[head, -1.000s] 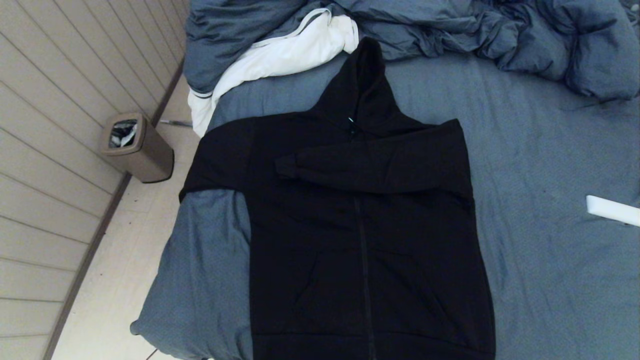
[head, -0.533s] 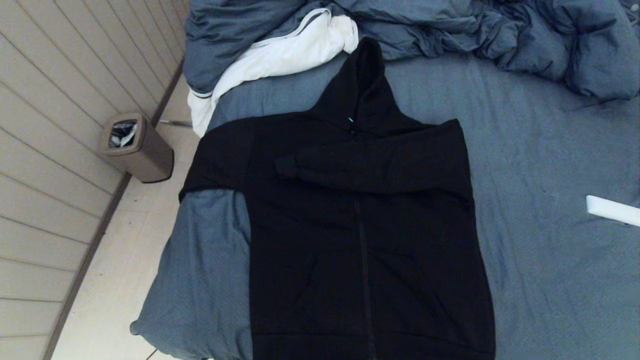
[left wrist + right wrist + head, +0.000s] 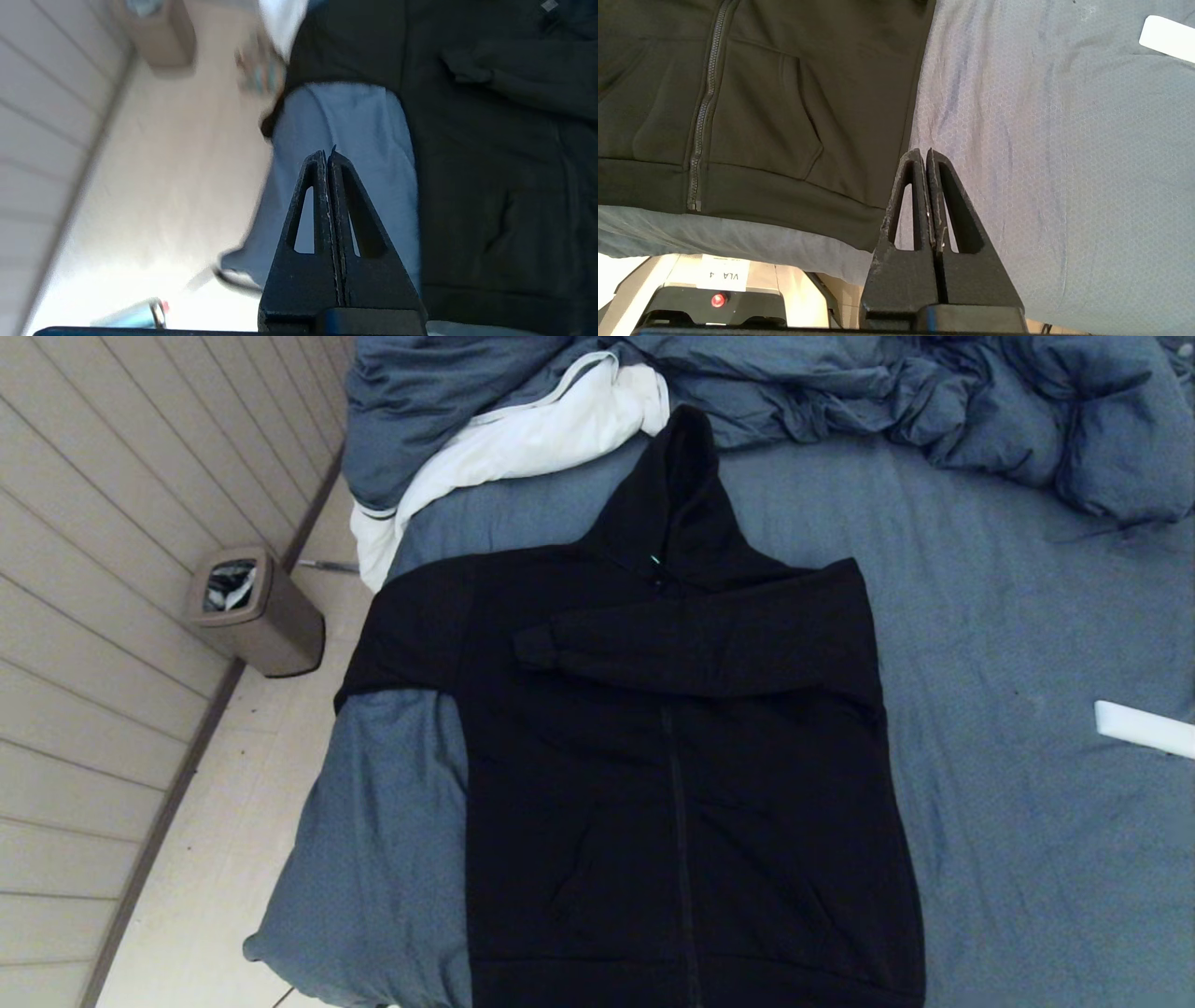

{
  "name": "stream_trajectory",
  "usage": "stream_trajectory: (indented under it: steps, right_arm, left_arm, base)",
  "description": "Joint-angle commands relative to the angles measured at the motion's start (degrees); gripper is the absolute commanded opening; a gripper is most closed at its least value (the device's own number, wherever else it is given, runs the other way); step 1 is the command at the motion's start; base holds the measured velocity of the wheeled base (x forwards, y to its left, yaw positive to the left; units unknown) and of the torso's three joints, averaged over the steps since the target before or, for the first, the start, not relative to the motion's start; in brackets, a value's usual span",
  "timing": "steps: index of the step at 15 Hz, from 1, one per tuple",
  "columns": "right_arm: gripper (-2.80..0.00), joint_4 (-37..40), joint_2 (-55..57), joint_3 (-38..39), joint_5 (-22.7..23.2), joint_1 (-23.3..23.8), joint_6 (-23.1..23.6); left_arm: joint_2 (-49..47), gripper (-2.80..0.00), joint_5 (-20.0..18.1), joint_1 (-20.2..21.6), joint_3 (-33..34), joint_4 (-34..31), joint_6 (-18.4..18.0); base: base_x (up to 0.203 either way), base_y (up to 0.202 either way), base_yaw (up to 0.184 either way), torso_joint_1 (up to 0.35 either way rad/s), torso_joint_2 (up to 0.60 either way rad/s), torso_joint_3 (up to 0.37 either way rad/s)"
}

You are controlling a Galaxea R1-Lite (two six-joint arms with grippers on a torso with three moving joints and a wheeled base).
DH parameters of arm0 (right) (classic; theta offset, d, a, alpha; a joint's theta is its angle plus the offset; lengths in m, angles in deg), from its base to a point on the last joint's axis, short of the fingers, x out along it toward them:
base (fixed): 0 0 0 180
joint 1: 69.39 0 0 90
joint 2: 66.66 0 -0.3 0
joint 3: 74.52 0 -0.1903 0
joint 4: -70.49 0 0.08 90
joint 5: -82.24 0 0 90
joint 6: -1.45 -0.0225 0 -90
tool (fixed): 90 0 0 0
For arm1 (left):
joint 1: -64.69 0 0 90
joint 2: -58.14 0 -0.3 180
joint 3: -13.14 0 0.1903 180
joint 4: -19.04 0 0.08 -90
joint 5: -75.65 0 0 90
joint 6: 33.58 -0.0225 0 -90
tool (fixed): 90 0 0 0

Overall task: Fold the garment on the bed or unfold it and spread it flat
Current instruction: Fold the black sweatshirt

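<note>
The black hooded garment point(image 3: 681, 765) lies front-up on the blue-grey bed point(image 3: 1027, 821), hood toward the far end. One sleeve point(image 3: 691, 649) is folded across the chest; the other sleeve point(image 3: 411, 630) reaches out to the bed's left edge. Neither arm shows in the head view. My left gripper point(image 3: 326, 154) is shut and empty, hanging above the bare sheet point(image 3: 345, 140) beside the garment point(image 3: 490, 163). My right gripper point(image 3: 923, 151) is also shut and empty, above the sheet point(image 3: 1064, 163) just off the garment's ribbed hem corner point(image 3: 850, 219).
A rumpled blue-grey duvet point(image 3: 840, 392) with white lining point(image 3: 523, 439) is piled at the bed's far end. A brown waste bin point(image 3: 257, 611) stands on the floor by the panelled wall. A white flat object point(image 3: 1144, 728) lies on the sheet at right. The robot's base point(image 3: 714, 298) is below the bed's near edge.
Nothing has visibly changed in the head view; the garment and bedding lie as before and no arm has entered it.
</note>
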Motion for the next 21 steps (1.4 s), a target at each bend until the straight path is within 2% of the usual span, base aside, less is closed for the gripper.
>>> stream_trajectory:
  steps: [1,5,8,13,16,18,20,21]
  right_arm:
    - [-2.80,0.05,0.21,0.00,0.02,0.00,0.05]
    - [-2.80,0.05,0.21,0.00,0.02,0.00,0.05]
    - [-2.80,0.05,0.21,0.00,0.02,0.00,0.05]
    - [-2.80,0.05,0.21,0.00,0.02,0.00,0.05]
    - [-2.80,0.05,0.21,0.00,0.02,0.00,0.05]
    - [-2.80,0.05,0.21,0.00,0.02,0.00,0.05]
    - [-2.80,0.05,0.21,0.00,0.02,0.00,0.05]
    - [-2.80,0.05,0.21,0.00,0.02,0.00,0.05]
  left_arm:
    - [-28.26,-2.80,-0.47,0.51,-7.51,2.38,1.89]
    - [-62.12,-2.80,-4.44,3.21,-21.55,9.24,4.30]
    - [-79.15,-2.80,-7.31,4.46,-31.58,12.12,5.54]
    - [-90.56,-2.80,-9.45,4.05,-50.42,11.97,7.11]
    - [-93.49,-2.80,-11.72,4.63,-63.21,5.85,11.34]
    - [-95.29,-2.80,-12.97,5.37,-70.55,-0.01,15.48]
    - [-95.38,-2.80,-14.00,5.48,-74.27,-6.46,19.07]
    - [-94.85,-2.80,-14.06,5.18,-74.35,-6.72,19.28]
  base:
    - [0.000,0.000,0.000,0.000,0.00,0.000]
    - [0.000,0.000,0.000,0.000,0.00,0.000]
    - [0.000,0.000,0.000,0.000,0.00,0.000]
    - [0.000,0.000,0.000,0.000,0.00,0.000]
    - [0.000,0.000,0.000,0.000,0.00,0.000]
    - [0.000,0.000,0.000,0.000,0.00,0.000]
    - [0.000,0.000,0.000,0.000,0.00,0.000]
    - [0.000,0.000,0.000,0.000,0.00,0.000]
